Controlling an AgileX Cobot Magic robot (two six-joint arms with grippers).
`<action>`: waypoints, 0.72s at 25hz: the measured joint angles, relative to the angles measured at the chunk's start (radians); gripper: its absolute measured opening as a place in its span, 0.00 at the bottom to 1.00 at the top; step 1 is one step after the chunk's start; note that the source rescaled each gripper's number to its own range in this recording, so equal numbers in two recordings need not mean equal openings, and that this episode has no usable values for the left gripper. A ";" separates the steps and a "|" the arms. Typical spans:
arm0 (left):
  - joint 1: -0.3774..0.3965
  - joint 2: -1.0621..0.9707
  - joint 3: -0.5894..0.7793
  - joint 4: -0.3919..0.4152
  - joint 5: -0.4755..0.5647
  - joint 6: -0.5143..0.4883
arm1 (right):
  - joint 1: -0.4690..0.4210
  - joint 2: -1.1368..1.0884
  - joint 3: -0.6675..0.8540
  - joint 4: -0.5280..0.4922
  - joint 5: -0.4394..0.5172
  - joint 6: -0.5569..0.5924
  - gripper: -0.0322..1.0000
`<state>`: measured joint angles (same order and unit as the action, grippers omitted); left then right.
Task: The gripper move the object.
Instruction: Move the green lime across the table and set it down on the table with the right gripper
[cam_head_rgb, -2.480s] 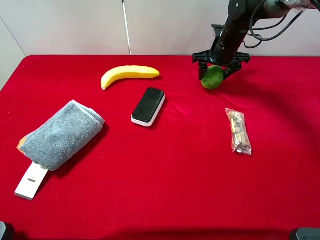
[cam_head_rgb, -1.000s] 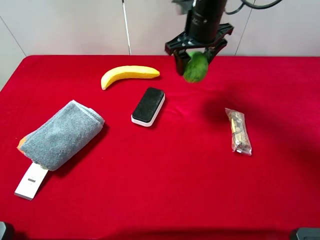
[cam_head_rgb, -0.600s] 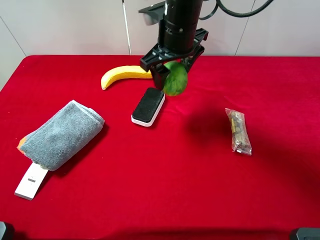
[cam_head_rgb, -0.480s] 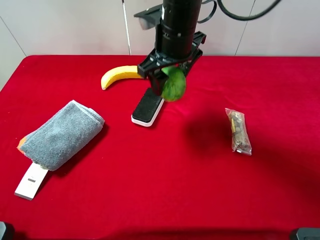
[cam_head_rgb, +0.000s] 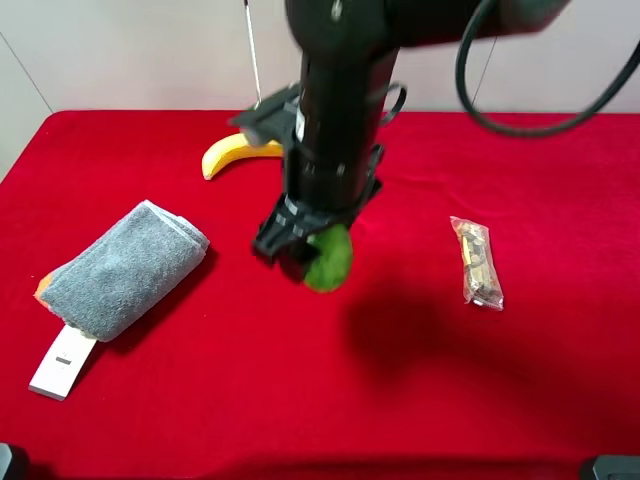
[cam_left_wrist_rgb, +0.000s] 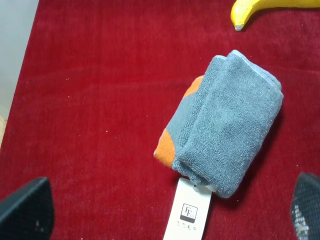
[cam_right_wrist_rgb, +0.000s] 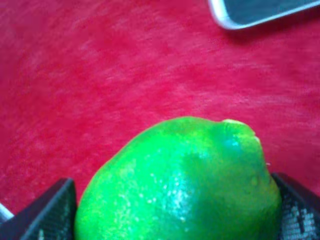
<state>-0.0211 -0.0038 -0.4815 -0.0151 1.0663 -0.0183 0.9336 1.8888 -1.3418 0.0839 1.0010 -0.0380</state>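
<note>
Red cloth (cam_head_rgb: 150, 420) right across the tabletop, plain pale wall behind. Closest to the camera: white tag (cam_head_rgb: 62, 362) poking out from under a folded grey towel (cam_head_rgb: 125, 268), with the left gripper (cam_left_wrist_rgb: 165, 210) looking down on both, claws spread wide, gripping nothing. Further in, mid-table: right gripper (cam_head_rgb: 310, 255) clamped on the green fruit (cam_head_rgb: 328, 262), black fingers (cam_right_wrist_rgb: 47, 212) pressed against both sides in the wrist view, a sliver of the eraser block (cam_right_wrist_rgb: 260, 12) at that frame's edge. Looks lifted off the cloth, going by the shadow thrown to one side, so probably mid-carry. Well apart on the right, a clear snack packet (cam_head_rgb: 476, 262). Furthest back, the banana (cam_head_rgb: 228, 155), half hidden behind the arm. For the step in hand: hold the squeeze steady (round smooth skin, easy to roll out of a two-point pinch), go slow, pick a bare patch well away from towel and packet, lower right onto the cloth, and only then spread the claws. Pull straight up afterwards to avoid nudging it sideways.
</note>
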 joint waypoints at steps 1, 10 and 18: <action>0.000 0.000 0.000 0.000 0.000 0.000 | 0.010 0.000 0.018 0.006 -0.026 -0.012 0.03; 0.000 0.000 0.000 0.000 0.000 0.000 | 0.064 0.000 0.153 0.053 -0.241 -0.074 0.03; 0.000 0.000 0.000 0.000 0.000 0.000 | 0.063 0.000 0.266 0.099 -0.369 -0.088 0.03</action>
<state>-0.0211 -0.0038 -0.4815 -0.0151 1.0663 -0.0183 0.9970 1.8888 -1.0759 0.1832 0.6322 -0.1263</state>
